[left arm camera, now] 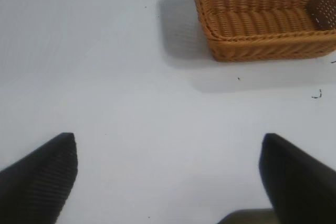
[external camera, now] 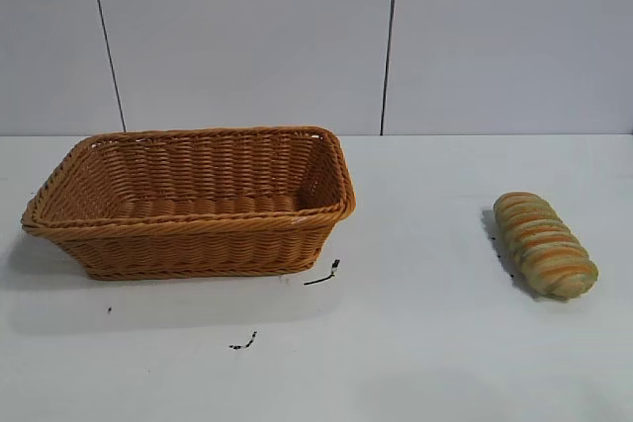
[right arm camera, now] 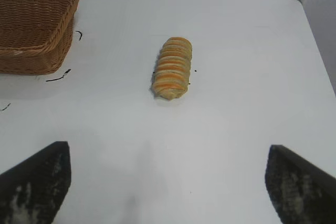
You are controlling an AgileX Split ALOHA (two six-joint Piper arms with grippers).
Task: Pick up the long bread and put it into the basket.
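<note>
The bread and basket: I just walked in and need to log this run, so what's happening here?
Nothing is being handled yet. The long bread lies on the white table, apart from the empty basket. The right gripper hangs open, short of the bread. The left gripper is open over bare table near the basket.

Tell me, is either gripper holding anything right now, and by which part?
Nothing is held. Both the left gripper and right gripper are open and empty; the long bread lies on the table.

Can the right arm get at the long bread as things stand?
Probably yes. The long bread lies alone on bare table ahead of the open right gripper; the basket sits well off to the side.
</note>
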